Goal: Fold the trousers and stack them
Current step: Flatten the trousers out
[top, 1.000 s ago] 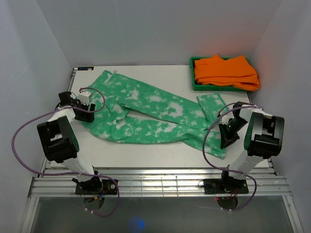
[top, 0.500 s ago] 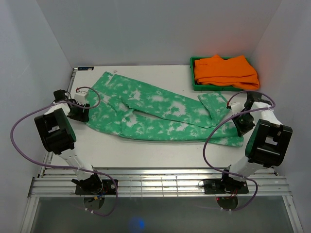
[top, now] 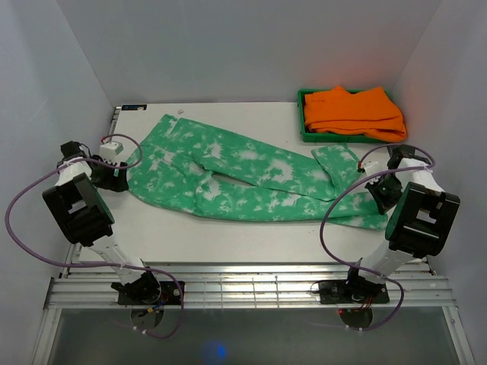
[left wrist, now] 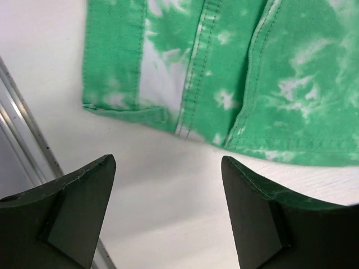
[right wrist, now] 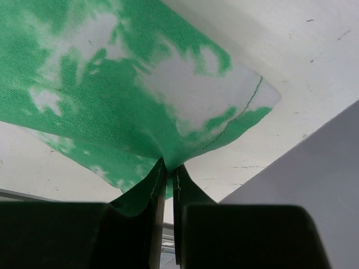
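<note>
Top external is high above the near edge, looking down on the whole table [top: 251, 232]. Both wrist views sit close, facing down at opposite ends of the trousers [top: 259, 163] — patches the top view shares.

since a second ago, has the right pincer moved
Yes: the right pincer shifted rightward and back, toward the green bin, shut on the trousers.

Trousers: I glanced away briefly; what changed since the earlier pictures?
The right gripper, shut on a leg end, pulled rightward, stretching the trousers straighter. The left gripper backed left, now open, clear of the waistband. Orange garments in their bin unchanged.
</note>
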`<state>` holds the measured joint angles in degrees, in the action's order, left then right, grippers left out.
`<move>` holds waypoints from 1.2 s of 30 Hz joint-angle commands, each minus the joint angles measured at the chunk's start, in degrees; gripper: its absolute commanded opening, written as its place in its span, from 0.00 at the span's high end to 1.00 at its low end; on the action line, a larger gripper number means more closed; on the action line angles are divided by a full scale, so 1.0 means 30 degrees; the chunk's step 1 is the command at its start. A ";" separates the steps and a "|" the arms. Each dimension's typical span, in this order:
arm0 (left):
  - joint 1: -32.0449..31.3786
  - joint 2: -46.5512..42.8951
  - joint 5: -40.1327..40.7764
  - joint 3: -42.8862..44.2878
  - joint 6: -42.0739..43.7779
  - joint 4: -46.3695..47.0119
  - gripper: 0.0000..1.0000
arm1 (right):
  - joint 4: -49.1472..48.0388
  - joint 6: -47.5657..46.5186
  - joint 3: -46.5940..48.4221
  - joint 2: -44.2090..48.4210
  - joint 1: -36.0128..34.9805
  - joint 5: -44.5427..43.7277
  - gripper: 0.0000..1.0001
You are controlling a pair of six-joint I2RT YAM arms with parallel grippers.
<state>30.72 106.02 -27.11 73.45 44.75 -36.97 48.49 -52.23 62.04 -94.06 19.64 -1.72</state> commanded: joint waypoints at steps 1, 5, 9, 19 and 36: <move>0.0073 -0.1268 -0.1043 0.0535 0.2192 -0.0892 0.13 | 0.0768 -0.1340 0.1437 0.0768 0.0426 0.0041 0.92; 0.0190 0.0194 -0.1098 0.2140 0.1082 -0.0977 0.13 | 0.1590 -0.1574 0.2025 0.1002 0.0748 0.0367 0.92; 0.0190 0.2274 -0.1566 0.4223 -0.0294 -0.1269 0.13 | 0.1825 -0.1926 0.1762 0.1207 0.1158 0.0367 0.92; -0.0366 0.4973 -0.1363 0.5254 -0.0708 -0.2120 0.14 | 0.1942 -0.2278 0.1994 0.1149 0.1598 0.0367 0.92; 0.0160 0.4331 -0.0807 1.2373 -0.5922 -0.6396 1.00 | 0.7244 -0.4621 1.2196 -0.3773 0.2184 -0.3029 0.92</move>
<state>29.08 123.28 -32.62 107.42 29.89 -56.31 64.62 -58.87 96.95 -104.29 24.21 -2.55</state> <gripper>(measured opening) 0.025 0.098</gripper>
